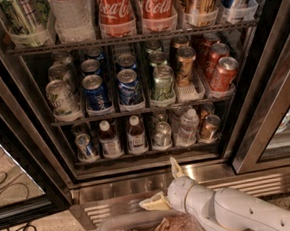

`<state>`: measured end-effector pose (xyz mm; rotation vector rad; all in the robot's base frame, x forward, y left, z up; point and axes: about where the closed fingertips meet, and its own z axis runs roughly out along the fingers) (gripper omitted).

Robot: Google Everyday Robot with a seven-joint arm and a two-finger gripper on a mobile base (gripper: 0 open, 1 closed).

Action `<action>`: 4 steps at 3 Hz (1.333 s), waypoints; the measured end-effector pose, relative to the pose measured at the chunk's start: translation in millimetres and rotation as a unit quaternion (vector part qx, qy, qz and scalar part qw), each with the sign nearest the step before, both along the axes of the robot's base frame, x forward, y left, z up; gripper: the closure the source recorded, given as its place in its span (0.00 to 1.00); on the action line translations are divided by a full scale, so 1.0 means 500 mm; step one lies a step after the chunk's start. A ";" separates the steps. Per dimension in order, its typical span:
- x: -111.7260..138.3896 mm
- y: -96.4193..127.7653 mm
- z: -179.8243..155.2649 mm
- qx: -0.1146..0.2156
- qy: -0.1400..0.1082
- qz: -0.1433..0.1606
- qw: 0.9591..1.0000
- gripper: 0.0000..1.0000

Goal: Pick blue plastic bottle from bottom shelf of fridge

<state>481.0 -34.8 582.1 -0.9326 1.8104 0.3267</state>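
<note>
Camera view shows the hand (164,186) low and near, in front of the ribbed steel base of the fridge (115,189), its two pale fingers spread wide and holding nothing. The blue plastic bottle (136,136), white-capped with dark liquid, stands upright on the bottom shelf, left of centre. It is just beside a similar bottle (109,140) and apart from the hand.

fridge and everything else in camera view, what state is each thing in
fridge: door open, shelves stocked
gripper: open, empty, low in front of the fridge's steel base
left dark-liquid bottle: upright, capped, bottom shelf, untouched
right dark-liquid bottle: upright, capped, bottom shelf, untouched
clear bottle: upright, capped, bottom shelf
red can: upright, middle shelf
</note>
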 end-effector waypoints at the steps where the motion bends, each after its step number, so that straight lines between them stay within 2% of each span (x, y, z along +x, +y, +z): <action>1: 0.001 0.000 -0.001 -0.001 0.002 0.002 1.000 0.00; 2: 0.011 0.006 0.000 0.014 -0.022 -0.008 1.000 0.00; 3: 0.054 0.009 0.053 0.028 -0.114 -0.025 0.993 0.00; 4: 0.071 0.043 0.041 0.072 -0.138 -0.008 0.988 0.00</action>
